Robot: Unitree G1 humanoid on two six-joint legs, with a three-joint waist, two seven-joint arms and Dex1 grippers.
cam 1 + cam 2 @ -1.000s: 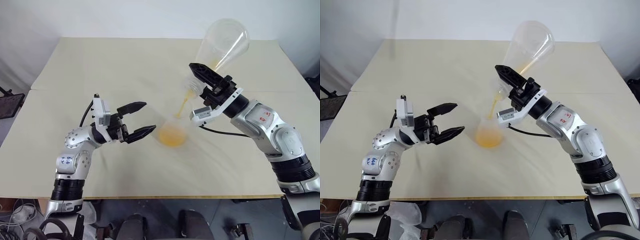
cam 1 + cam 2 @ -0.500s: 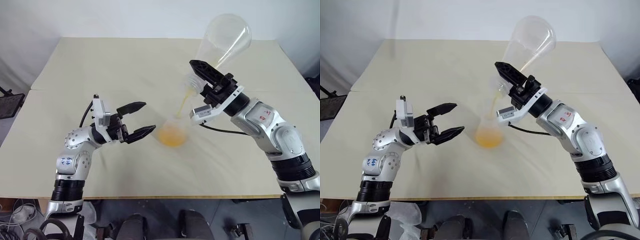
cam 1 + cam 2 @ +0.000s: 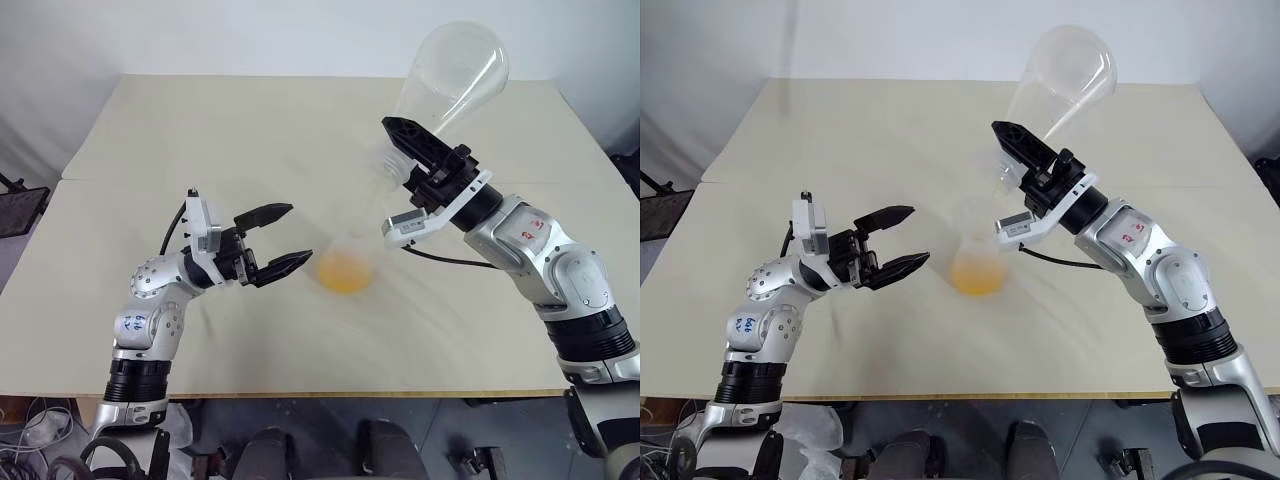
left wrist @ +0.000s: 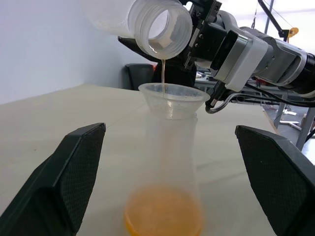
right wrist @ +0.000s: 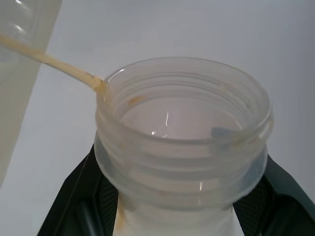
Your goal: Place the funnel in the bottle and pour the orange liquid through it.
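Because the clear tapered vessel in the upper right of the head view is nearly drained, it is probably light now. Its wall looks thin and slick, so the threaded neck is the safest place to hold it. The right pincer grips it exactly there, clamped around the neck with the vessel tipped mouth-down. Only 1 thin thread of the orange liquid falls from the lip.

The bottle stands upright on the counter at the centre of the frame. The funnel is seated in its neck, directly under the vessel's mouth. The liquid pools in the bottle's wide base, and that low weight should steady it. Even so, the bottle seems light and flexible, and the funnel sits loosely enough for a knock to tip it.

The left pincer hangs at centre left, just beside the bottle. Its 2 fingers are spread wide and touch nothing. If the bottle needs steadying, the best hold looks to be low on its body with gentle pressure, since the soft plastic would likely buckle under a hard squeeze.
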